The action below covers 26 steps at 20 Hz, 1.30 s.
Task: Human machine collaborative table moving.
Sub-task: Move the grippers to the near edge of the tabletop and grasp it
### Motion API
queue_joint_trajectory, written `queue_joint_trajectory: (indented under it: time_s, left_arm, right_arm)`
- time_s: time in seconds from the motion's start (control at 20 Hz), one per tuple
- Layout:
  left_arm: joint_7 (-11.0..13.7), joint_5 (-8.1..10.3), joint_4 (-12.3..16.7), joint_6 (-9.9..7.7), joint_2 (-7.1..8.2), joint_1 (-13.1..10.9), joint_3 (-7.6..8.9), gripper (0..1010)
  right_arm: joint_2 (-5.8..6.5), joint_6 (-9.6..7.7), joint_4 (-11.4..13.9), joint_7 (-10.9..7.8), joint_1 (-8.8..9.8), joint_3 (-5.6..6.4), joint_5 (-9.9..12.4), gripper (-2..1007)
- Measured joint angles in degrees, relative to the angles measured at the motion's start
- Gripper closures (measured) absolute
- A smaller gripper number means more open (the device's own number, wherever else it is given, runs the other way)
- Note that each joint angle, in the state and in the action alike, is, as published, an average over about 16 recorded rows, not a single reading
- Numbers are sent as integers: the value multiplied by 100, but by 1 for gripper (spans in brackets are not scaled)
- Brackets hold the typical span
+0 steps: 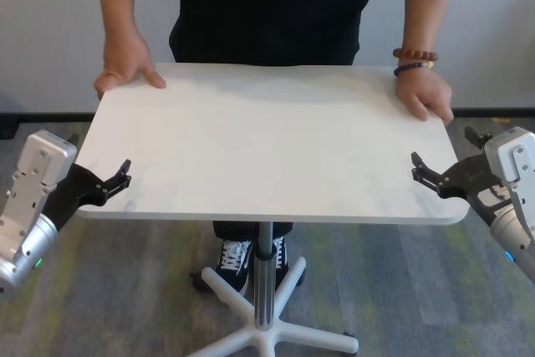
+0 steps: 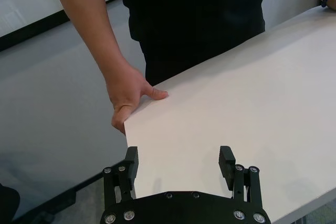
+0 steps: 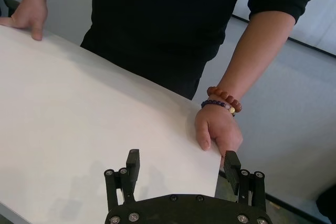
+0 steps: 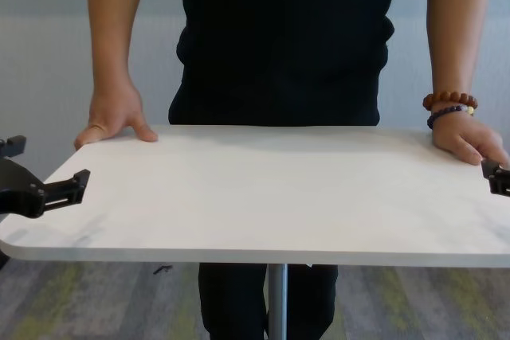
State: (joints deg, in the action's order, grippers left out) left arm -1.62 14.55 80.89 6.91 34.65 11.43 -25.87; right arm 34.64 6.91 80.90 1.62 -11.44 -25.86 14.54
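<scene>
The table (image 1: 267, 140), a white top on a slim silver pole (image 1: 264, 277), stands in front of me. The human (image 1: 267, 6) in black stands at its far side with one hand (image 1: 125, 68) on the far left corner and the other hand (image 1: 425, 94), with bead bracelets (image 1: 414, 60) at the wrist, on the far right corner. My left gripper (image 1: 125, 175) is open at the table's left edge near the front corner; in the left wrist view (image 2: 179, 162) its fingers stand wide apart over the top. My right gripper (image 1: 416, 166) is open at the right edge, just short of the human's hand (image 3: 218, 129).
The pole ends in a white star base (image 1: 276, 336) on castors on the grey-green carpet. The human's black-and-white shoes (image 1: 236, 257) stand just behind the base. A grey wall (image 1: 50, 31) is behind the human.
</scene>
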Motion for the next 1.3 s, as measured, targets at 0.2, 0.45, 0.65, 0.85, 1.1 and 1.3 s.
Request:
queue_joint_trajectory:
  time_s: [0.2,0.45,0.65,0.85,1.1,1.3]
  left_arm:
    - [0,0,0,0,0,0,0,10]
    - [0,0,0,0,0,0,0,10]
    - [0,0,0,0,0,0,0,10]
    - [0,0,0,0,0,0,0,10]
    - [0,0,0,0,0,0,0,10]
    - [0,0,0,0,0,0,0,10]
  right_arm:
    - [0,0,0,0,0,0,0,-1]
    - [0,0,0,0,0,0,0,-1]
    - [0,0,0,0,0,0,0,-1]
    - [0,0,0,0,0,0,0,-1]
    - [0,0,0,0,0,0,0,-1]
    - [0,0,0,0,0,0,0,-1]
